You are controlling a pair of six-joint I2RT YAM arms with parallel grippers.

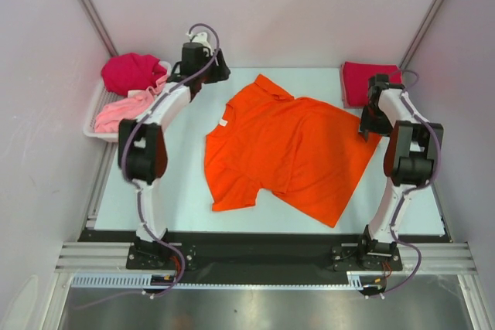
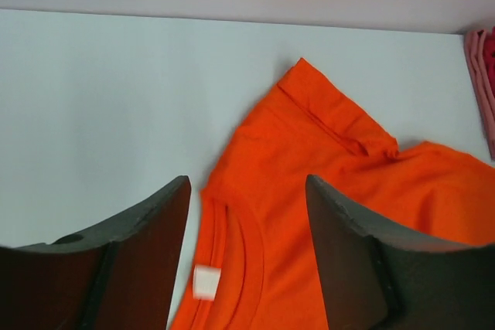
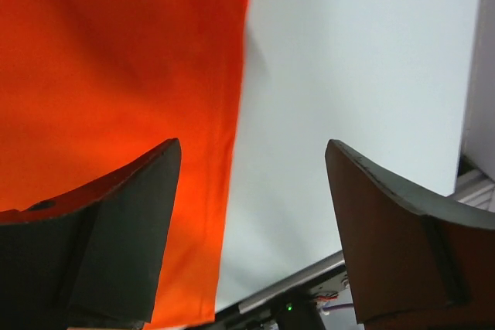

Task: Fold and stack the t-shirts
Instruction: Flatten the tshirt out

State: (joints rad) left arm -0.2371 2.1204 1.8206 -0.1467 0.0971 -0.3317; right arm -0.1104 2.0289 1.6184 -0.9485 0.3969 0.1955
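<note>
We find bare surface (image 1: 178, 187) at the near left, between the left arm (image 1: 143, 148) and the orange t-shirt (image 1: 290, 152), and a strip behind it. The shirt itself covers the middle. The white tray (image 1: 99, 137), heaped with a pink shirt (image 1: 124, 110) and a magenta shirt (image 1: 131, 71), blocks the far left corner. A folded crimson shirt (image 1: 357, 83) fills the far right, near the right hand (image 1: 371, 123), whose fingers stand apart.
</note>
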